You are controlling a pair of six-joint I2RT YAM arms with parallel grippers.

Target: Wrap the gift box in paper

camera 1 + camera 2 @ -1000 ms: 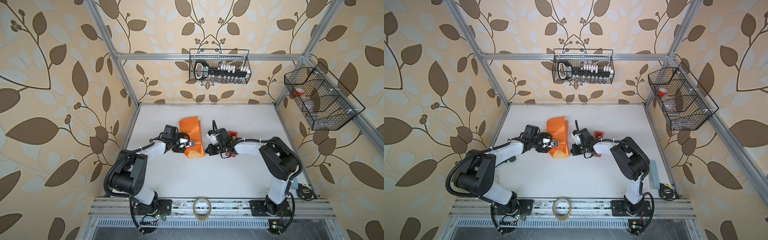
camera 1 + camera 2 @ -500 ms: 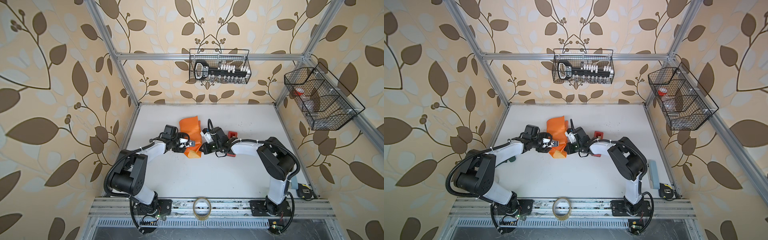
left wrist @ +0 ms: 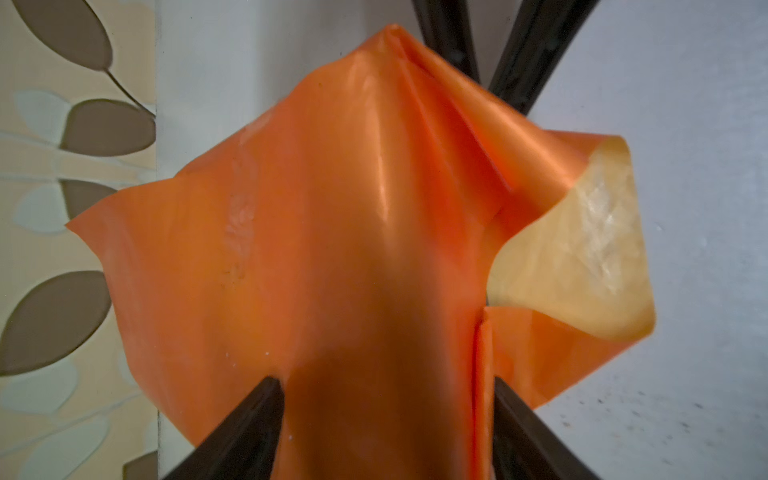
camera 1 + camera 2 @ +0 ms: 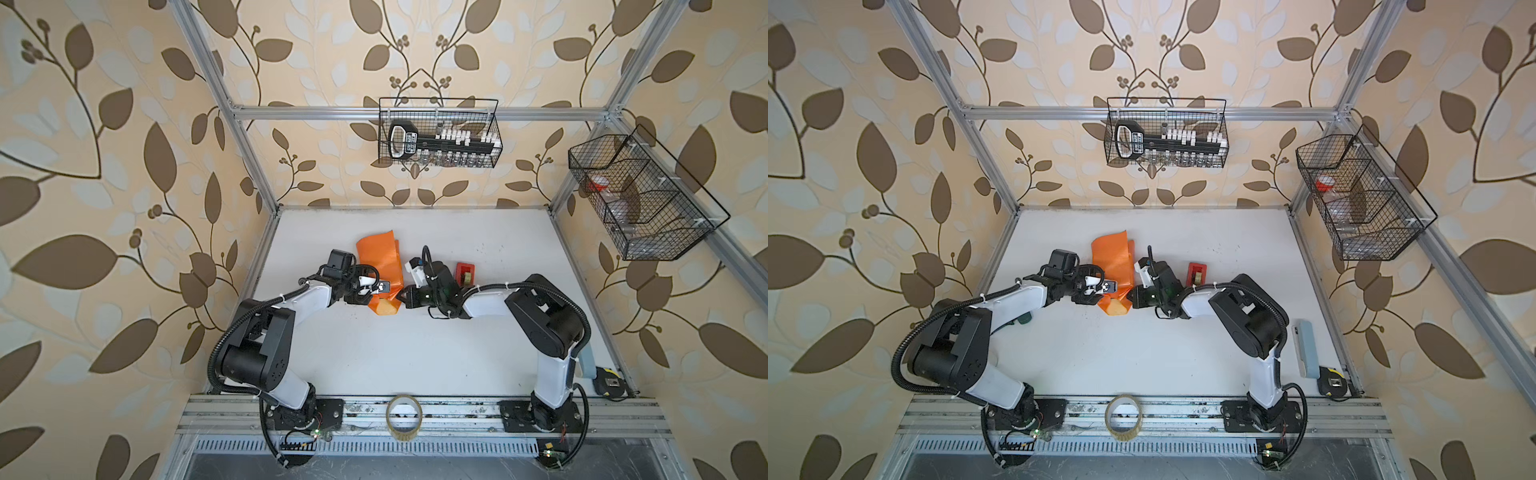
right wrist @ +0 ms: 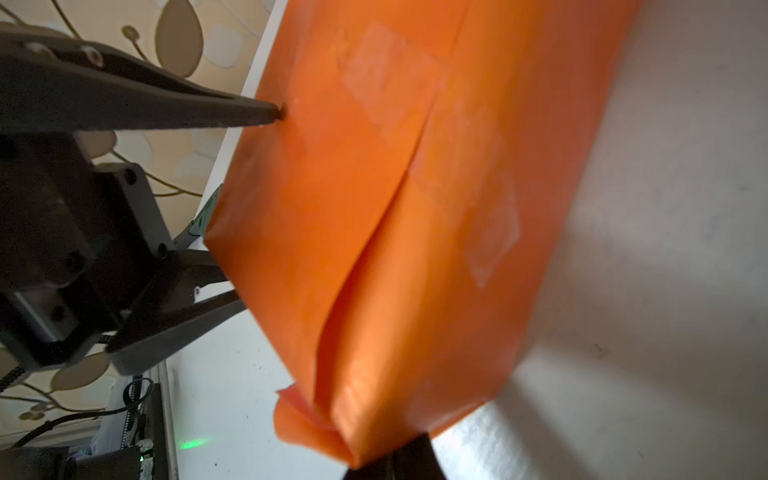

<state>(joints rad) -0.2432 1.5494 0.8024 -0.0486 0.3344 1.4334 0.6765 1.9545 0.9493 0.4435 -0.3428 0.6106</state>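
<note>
The gift box is hidden inside the orange paper (image 4: 380, 259) (image 4: 1115, 259), which is folded round it into a long package with tape patches along its seam (image 5: 415, 166). A loose corner curls back and shows the yellow-tan underside (image 3: 582, 257) (image 4: 386, 308). My left gripper (image 4: 380, 293) (image 4: 1106, 291) (image 3: 384, 380) straddles the package near its near end, with one finger (image 5: 232, 114) against each side. My right gripper (image 4: 402, 297) (image 4: 1130, 298) (image 5: 390, 463) is shut, and its tip touches the folded paper at the package's near corner.
A red tape dispenser (image 4: 464, 273) lies just behind the right wrist. A clear tape roll (image 4: 404, 415) sits on the front rail. A pale blue case (image 4: 1305, 347) and a tape measure (image 4: 1332, 382) lie at the right front. Wire baskets hang on the back wall (image 4: 438, 137) and right wall (image 4: 640, 199).
My right gripper has moved a little left, up to the package's near corner. The left arm has held still on the package.
</note>
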